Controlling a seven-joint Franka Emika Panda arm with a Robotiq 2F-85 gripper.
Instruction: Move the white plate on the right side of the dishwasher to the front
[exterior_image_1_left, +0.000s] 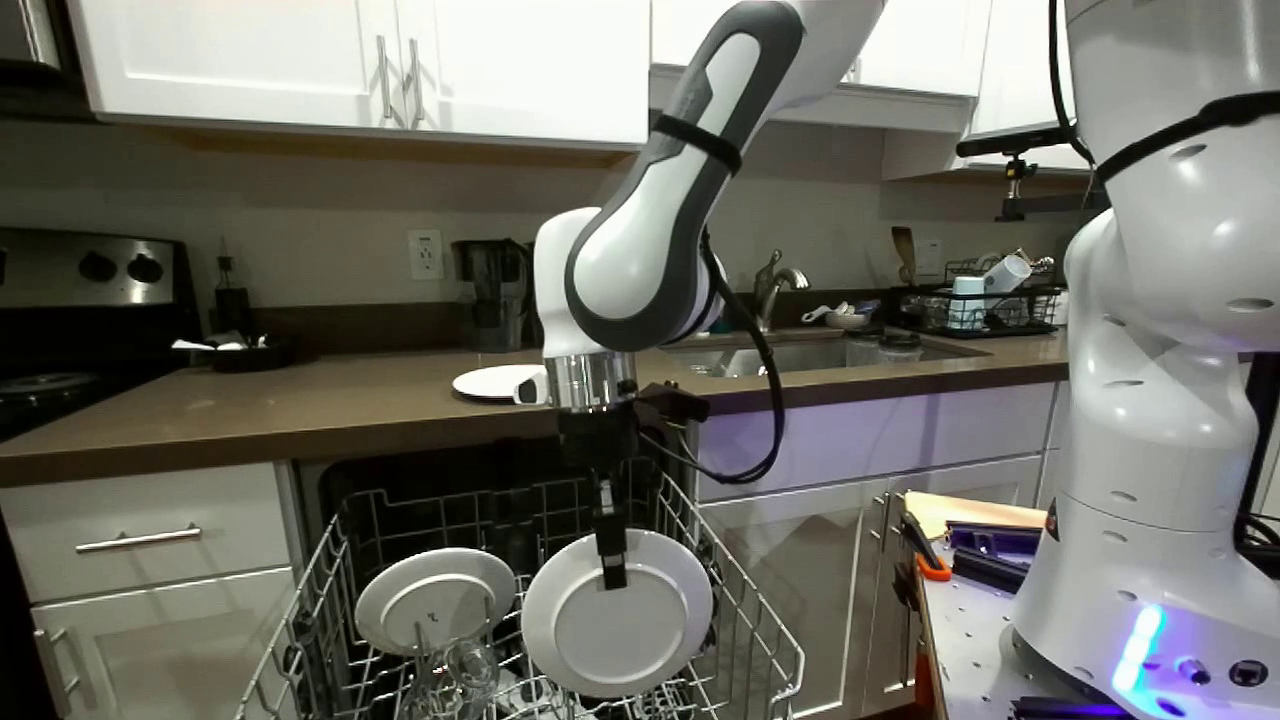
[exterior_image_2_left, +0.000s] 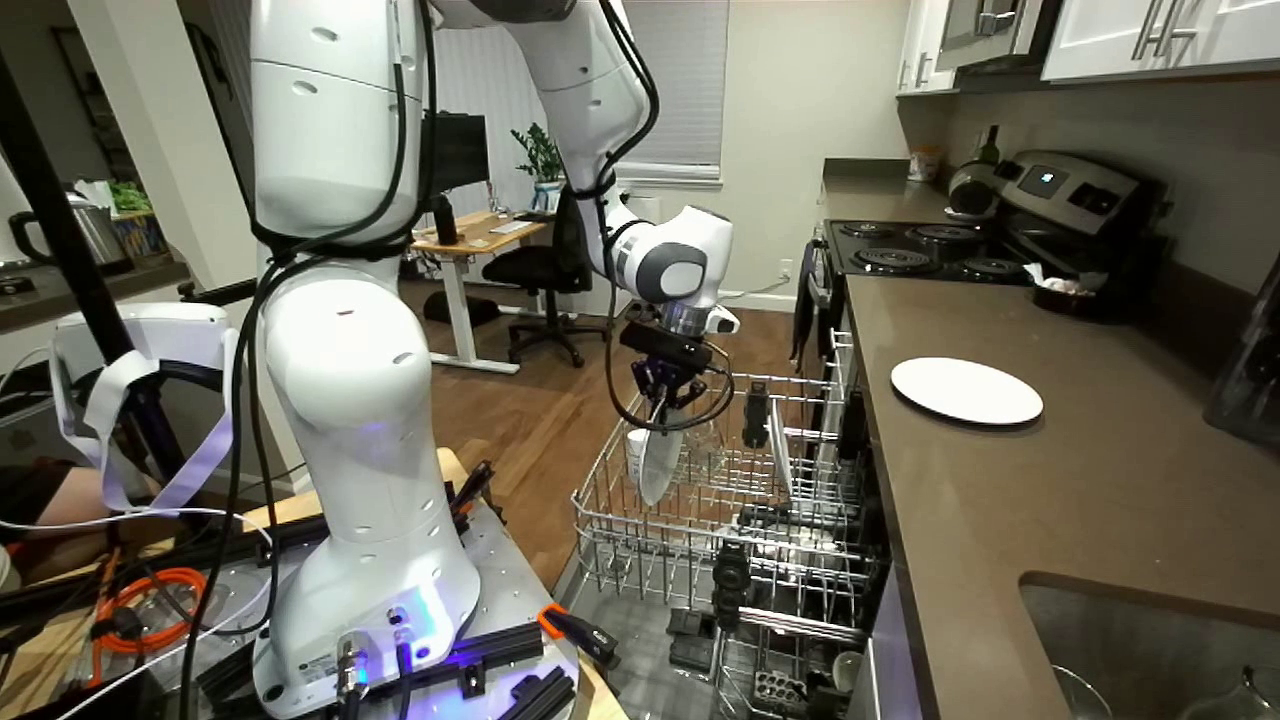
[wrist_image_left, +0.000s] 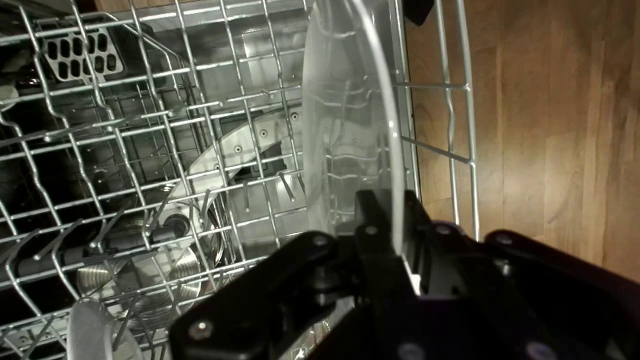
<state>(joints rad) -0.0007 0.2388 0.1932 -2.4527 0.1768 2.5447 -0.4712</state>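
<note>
The white plate (exterior_image_1_left: 630, 645) stands upright in my gripper over the right side of the dishwasher (exterior_image_1_left: 430, 468) rack. In an exterior view the plate (exterior_image_2_left: 660, 462) is nearly edge-on and slightly tilted, near the rack's outer end. My gripper (exterior_image_1_left: 612, 572) points down and is shut on the plate's top rim; it also shows in an exterior view (exterior_image_2_left: 664, 408). In the wrist view the plate's rim (wrist_image_left: 392, 130) runs between the two black fingertips (wrist_image_left: 387, 215). I cannot tell whether the plate's lower edge touches the rack.
A second white plate (exterior_image_1_left: 432, 590) stands at the rack's left, with clear glasses (exterior_image_1_left: 465, 668) in front. The rack's wire side rail (exterior_image_2_left: 640, 517) surrounds them. A flat white plate (exterior_image_2_left: 965, 390) lies on the brown counter (exterior_image_2_left: 1000, 500), whose edge overhangs the dishwasher's back.
</note>
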